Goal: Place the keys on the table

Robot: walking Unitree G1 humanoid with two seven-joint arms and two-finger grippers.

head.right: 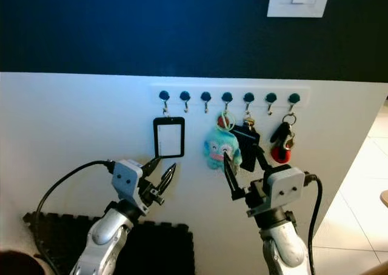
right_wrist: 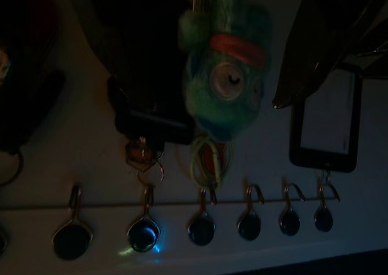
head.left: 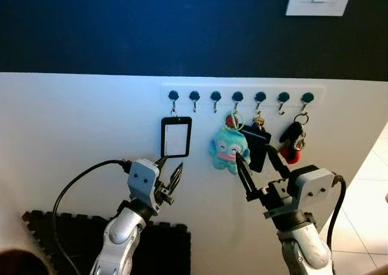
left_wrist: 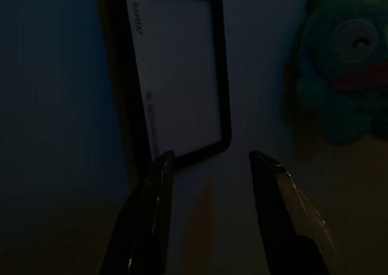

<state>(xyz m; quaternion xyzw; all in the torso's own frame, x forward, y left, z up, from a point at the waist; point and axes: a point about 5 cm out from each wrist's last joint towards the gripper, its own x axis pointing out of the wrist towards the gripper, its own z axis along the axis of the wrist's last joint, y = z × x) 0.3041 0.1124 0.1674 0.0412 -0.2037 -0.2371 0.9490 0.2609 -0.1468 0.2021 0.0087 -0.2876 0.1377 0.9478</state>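
1. The right gripper point(head.left: 257, 172) is raised to the hook rail point(head.left: 242, 95) with its fingers spread apart and nothing held. Between and just above its fingertips hang the black key case point(head.left: 256, 146) and, beside it, the teal plush keyring point(head.left: 228, 149).
2. The car keys point(head.left: 293, 140) with a red fob hang on the last hook, just outside the outer finger, untouched. Which bunch the task means I cannot tell; none has left its hook.
3. The left gripper point(head.left: 171, 172) also stands released, its fingertips just below the bottom edge of the card holder point(head.left: 176, 136), which hangs from the first hook.
4. Risks from here, as I judge them:
   - The spread fingers bracket two items, so closing may pinch plush and case together.
   - Pulling straight out instead of lifting could snag the ring on its hook.
   - A grip on soft plush may slip.
   - The left fingers could nudge the card holder off.
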